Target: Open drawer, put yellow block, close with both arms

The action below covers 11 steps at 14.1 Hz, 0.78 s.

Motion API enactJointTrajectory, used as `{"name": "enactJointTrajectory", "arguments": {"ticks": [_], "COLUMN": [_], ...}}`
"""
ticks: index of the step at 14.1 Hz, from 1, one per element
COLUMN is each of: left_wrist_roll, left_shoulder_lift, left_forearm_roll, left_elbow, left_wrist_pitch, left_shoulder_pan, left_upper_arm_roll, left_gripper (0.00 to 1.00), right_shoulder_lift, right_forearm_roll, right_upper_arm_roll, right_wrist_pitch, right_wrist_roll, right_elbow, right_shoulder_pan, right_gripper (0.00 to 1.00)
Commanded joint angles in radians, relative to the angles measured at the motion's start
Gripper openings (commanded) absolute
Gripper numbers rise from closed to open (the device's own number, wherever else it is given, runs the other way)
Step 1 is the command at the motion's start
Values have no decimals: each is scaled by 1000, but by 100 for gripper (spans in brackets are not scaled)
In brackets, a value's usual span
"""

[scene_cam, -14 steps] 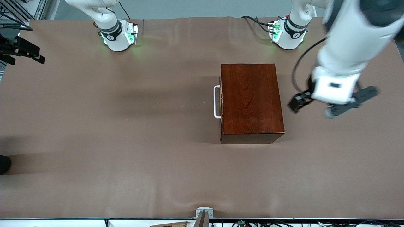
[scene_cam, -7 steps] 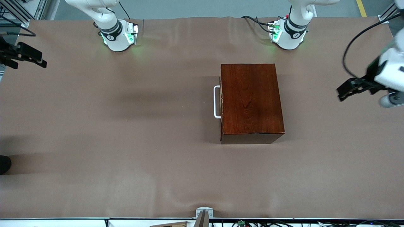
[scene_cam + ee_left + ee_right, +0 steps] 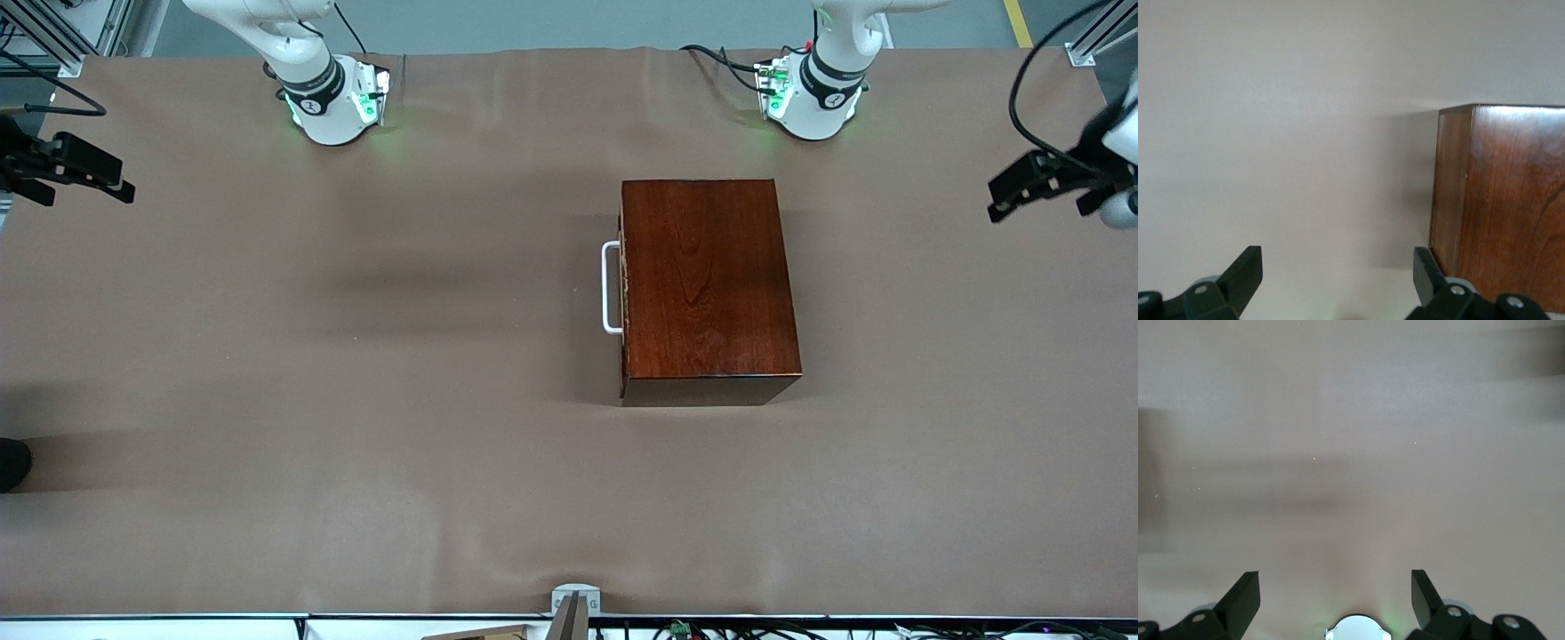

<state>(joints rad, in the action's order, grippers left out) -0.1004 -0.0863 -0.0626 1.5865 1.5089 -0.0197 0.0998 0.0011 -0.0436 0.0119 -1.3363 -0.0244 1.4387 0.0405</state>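
The dark reddish-brown wooden box stands in the middle of the table, and its drawer is shut. The white bar handle faces the right arm's end of the table. The yellow block is not in view. My left gripper is open and empty, up over the table's edge at the left arm's end. The left wrist view shows its open gripper and a corner of the box. My right gripper is open and empty over the table's edge at the right arm's end; the right wrist view shows it over bare cloth.
A brown cloth covers the whole table. The two arm bases glow green along the edge farthest from the front camera. The right arm's base shows between my right fingers. A small metal bracket sits at the nearest edge.
My left arm has swung from beside the box out to the table's edge at the left arm's end. My right gripper has barely drifted. The box has not moved.
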Motion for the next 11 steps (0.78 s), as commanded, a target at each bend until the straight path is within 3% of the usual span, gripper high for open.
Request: {"name": "enactJointTrajectory", "arguments": {"ticks": [1, 11], "left_wrist_roll": [18, 54], "left_shoulder_lift": [-95, -86], "left_forearm_roll": [38, 72], "left_elbow": [105, 62], "left_wrist_pitch": [36, 16], "left_shoulder_pan": [-5, 7], "left_upper_arm_roll": [11, 12], "left_gripper": [100, 100], "right_shoulder_lift": [-15, -12], "right_forearm_roll": [4, 8], "right_upper_arm_roll": [13, 14], "right_wrist_pitch": [-12, -4], "right_wrist_roll": [-11, -9], "right_elbow": [19, 19], "right_shoulder_pan": [16, 21], "right_gripper": [100, 100]}}
